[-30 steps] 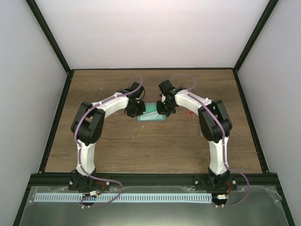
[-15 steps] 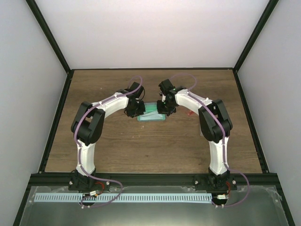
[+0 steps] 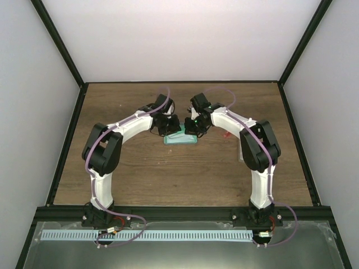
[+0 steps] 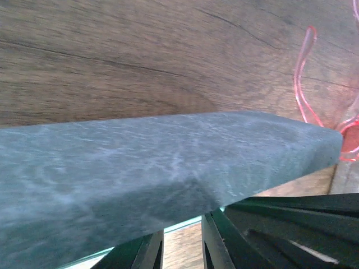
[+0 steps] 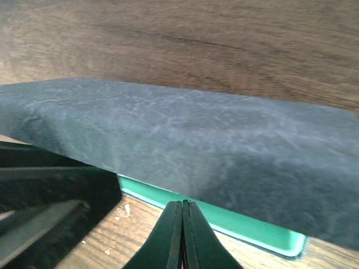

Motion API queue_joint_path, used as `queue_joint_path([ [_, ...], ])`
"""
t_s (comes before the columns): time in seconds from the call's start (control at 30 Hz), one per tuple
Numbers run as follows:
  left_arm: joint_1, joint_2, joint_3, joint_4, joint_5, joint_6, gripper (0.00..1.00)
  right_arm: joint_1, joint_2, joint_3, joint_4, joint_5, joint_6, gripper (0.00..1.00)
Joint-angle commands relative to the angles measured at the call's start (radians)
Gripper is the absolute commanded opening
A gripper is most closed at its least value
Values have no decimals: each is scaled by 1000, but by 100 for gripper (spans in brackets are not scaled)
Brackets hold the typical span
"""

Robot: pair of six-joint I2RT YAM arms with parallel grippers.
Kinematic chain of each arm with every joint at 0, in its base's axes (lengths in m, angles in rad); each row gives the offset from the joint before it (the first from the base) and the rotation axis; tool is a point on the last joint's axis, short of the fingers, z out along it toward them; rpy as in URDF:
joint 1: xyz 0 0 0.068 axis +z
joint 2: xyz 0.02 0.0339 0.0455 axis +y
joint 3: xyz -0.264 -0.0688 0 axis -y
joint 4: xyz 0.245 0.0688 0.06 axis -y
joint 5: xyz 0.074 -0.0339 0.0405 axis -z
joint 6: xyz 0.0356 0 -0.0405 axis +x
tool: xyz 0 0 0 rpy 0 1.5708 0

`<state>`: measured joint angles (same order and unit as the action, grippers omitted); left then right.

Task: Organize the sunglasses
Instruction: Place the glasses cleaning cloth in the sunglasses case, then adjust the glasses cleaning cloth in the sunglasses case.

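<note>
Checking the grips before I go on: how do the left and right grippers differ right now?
The left gripper's fingers stand slightly apart, with the table showing through the gap; the right gripper's fingers are pressed together. The left gripper's camera also sees the pink sunglasses beyond the blue-grey case; the right gripper's shows none. Both sit close to the case, its teal lining just above their fingertips.

Seen from above, the left gripper (image 3: 169, 124) has swung right, closer to the green-lined case (image 3: 180, 139). The right gripper (image 3: 191, 125) has edged left and slightly farther back, so the two now nearly meet above the case. The right gripper's jaws have closed fully together.
</note>
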<state>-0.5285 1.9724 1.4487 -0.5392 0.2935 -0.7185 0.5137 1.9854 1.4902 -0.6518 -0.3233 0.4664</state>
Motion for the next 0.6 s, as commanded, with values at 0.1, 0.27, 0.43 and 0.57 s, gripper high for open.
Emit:
queue_joint_path([
  [0.1, -13, 51, -16, 26, 31, -23, 22, -9, 35, 8, 66, -97, 17, 1],
  [0.27, 4, 73, -31, -26, -40, 11, 21, -15, 62, 8, 65, -71, 6, 1],
  [0.43, 4, 73, -41, -39, -72, 16, 21, -20, 76, -28, 70, -51, -1, 1],
  [0.57, 5, 86, -35, -44, -90, 16, 22, -28, 81, -45, 69, -35, -1, 1],
])
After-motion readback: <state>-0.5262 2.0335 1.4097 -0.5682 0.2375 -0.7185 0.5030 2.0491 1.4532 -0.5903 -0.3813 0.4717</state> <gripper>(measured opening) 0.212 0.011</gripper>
